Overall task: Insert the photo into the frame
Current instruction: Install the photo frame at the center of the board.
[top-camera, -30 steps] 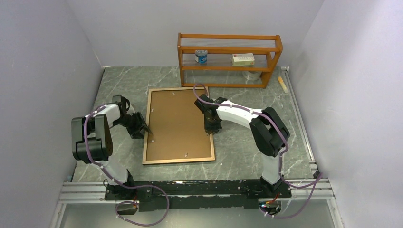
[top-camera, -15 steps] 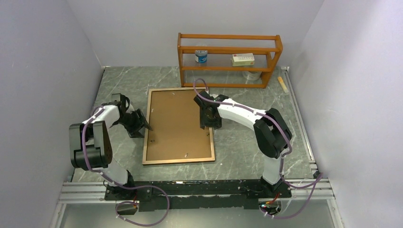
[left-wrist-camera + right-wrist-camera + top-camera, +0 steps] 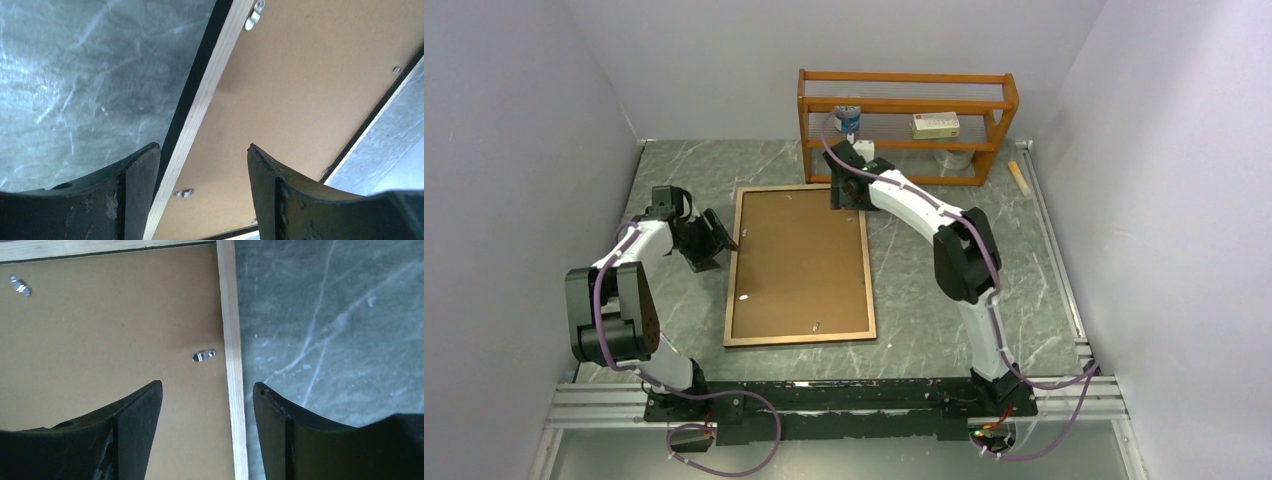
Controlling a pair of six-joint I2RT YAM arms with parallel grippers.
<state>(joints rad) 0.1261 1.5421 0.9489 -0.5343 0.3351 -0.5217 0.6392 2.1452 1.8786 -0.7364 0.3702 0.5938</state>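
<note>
Jaws gape empty on both arms: left over the frame (image 3: pixel 799 265) at 9 o'clock, right at its 1 o'clock corner; long axis 12-to-6.

far: shelf rack (image 3: pixel 924 78) blocks | frame (image 3: pixel 799 340) sides: open table (image 3: pixel 904 290)

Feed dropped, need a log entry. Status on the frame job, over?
Left gripper open over left edge of frame. Right gripper open over right edge, far corner. Frame face-down, backing board in; photo not in sight. Nothing on it.
</note>
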